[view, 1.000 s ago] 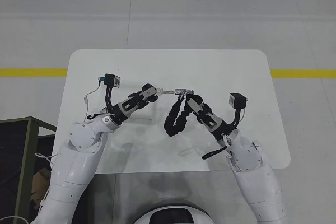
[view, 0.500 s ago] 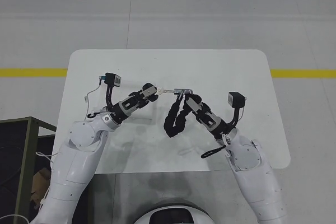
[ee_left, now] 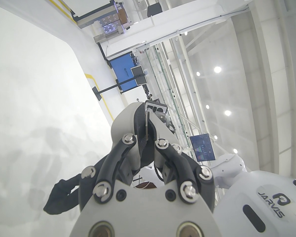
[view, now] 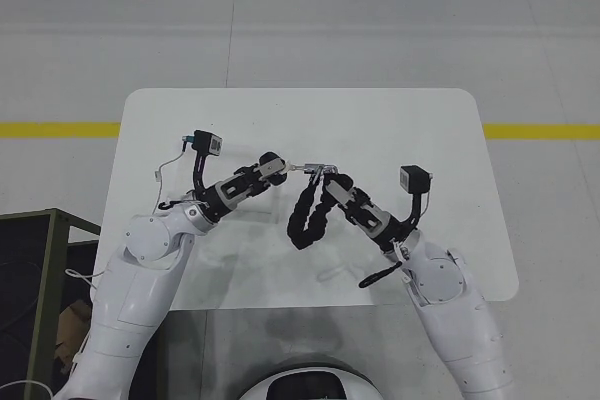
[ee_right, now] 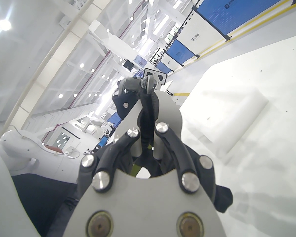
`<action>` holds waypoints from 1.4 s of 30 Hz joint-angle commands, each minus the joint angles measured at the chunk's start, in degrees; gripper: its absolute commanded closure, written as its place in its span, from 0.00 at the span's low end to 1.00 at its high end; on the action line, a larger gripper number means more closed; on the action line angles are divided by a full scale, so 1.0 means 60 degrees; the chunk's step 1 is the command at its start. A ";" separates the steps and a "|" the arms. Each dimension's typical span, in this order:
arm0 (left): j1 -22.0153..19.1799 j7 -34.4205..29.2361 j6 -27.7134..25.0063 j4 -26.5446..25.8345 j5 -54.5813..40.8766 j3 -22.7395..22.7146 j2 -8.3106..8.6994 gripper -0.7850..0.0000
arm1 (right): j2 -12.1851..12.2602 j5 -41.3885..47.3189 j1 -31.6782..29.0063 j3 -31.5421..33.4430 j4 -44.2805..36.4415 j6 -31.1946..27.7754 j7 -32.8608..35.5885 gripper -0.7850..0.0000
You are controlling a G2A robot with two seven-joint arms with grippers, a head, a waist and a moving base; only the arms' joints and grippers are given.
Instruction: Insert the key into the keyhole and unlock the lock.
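Above the middle of the white table [view: 410, 120], my left gripper [view: 277, 166] is shut on a thin metal key [view: 296, 167]. The key points at the grey lock head [view: 322, 169] and its tip meets it. My right gripper [view: 336, 185] is shut on the lock just behind that head, and the lock's black sleeved cable [view: 305, 218] hangs in a loop below. In the left wrist view the key blade [ee_left: 147, 129] stands pinched between the pads. In the right wrist view the lock head [ee_right: 129, 85] sticks out past the closed fingers [ee_right: 162, 104], with the black sleeve [ee_right: 146, 119] clamped between them.
The table's far half and both sides are bare white surface. A dark open crate [view: 20, 280] stands on the floor off the table's left side. A yellow line [view: 540, 131] runs across the floor behind the table.
The right gripper and lock have shifted slightly toward the left arm and the robot. The left gripper edged toward the lock, so the gap between key and lock head has closed.
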 commanded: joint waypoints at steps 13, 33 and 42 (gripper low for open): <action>0.0032 -0.0313 -0.0144 -0.0236 0.0408 0.0127 0.0022 1.00 | 0.0113 -0.0212 -0.0049 -0.0005 -0.0267 0.0060 0.0163 1.00; 0.0264 -0.0927 -0.0013 -0.0432 0.0007 0.0010 0.0082 0.00 | 0.0462 0.3185 0.0448 0.0767 -0.0103 0.1832 0.3027 1.00; 0.0281 -0.1310 0.0177 -0.0476 -0.0014 -0.0231 0.0144 0.74 | 0.0585 0.3163 0.0547 0.0794 -0.0140 0.2306 0.3665 1.00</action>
